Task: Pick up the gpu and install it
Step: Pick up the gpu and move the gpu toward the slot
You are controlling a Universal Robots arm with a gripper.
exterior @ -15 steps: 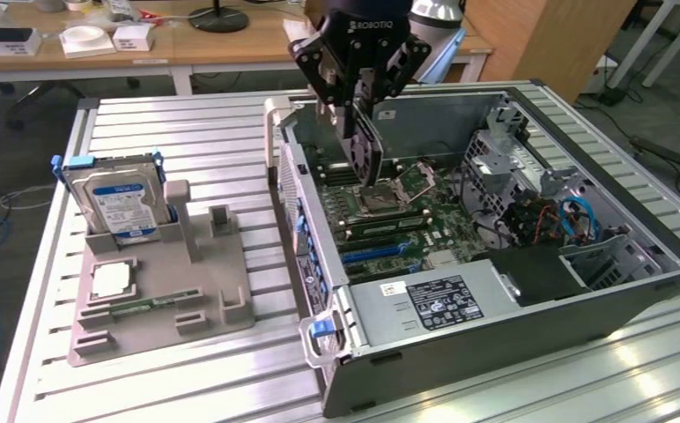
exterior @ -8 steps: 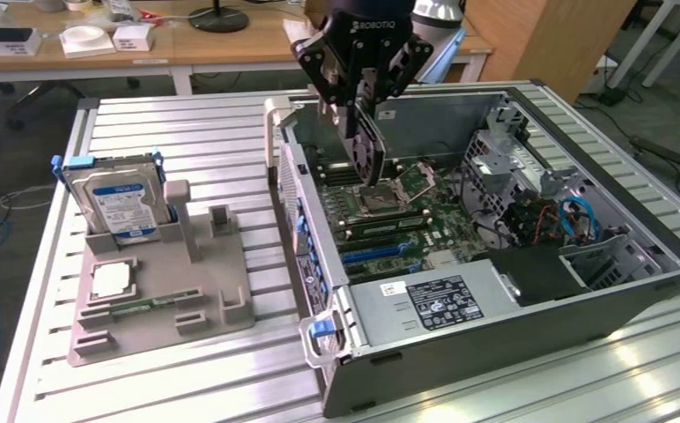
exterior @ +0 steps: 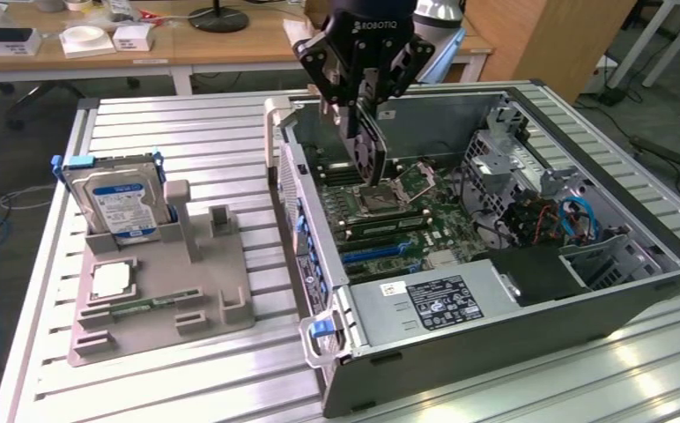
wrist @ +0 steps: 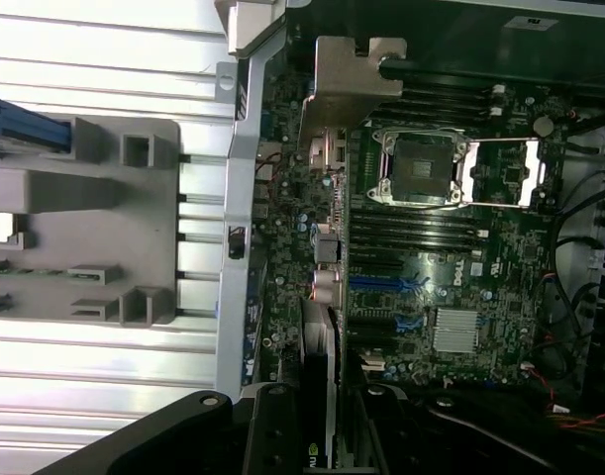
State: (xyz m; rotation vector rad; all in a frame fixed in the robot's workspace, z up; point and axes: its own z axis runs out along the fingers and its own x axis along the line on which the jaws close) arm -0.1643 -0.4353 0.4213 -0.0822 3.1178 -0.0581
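- Nearest in the exterior view, a power supply (exterior: 434, 300) with a white label sat at the front end of the open computer case (exterior: 622, 291), which lay on its side on the slatted metal counter (exterior: 175, 132).
- To the exterior view's left of the case, a grey parts holder (exterior: 217, 304) rested on the counter. It carried a slim green memory stick (exterior: 152, 304) lying flat, a square processor chip (exterior: 114, 280) just behind it, and a silver hard drive (exterior: 122, 201) with a blue label standing upright at the far end.
- Inside the case lay the green motherboard (exterior: 417, 220), with blue expansion slots (wrist: 386, 284) toward the power supply and an open processor socket (wrist: 426, 168) further in.
- Above the board, the jaws pinched the gpu (exterior: 370, 150) by its upper edge. The card hung on edge within the case, close to the wall facing the parts holder, its lower end near the socket.
- In the wrist view the gpu (wrist: 320, 396) appeared edge-on, beside the blue slots rather than in one; whether it touched the board could not be told.
- Farthest back stood a wooden counter (exterior: 199, 44) with small white boxes on it.
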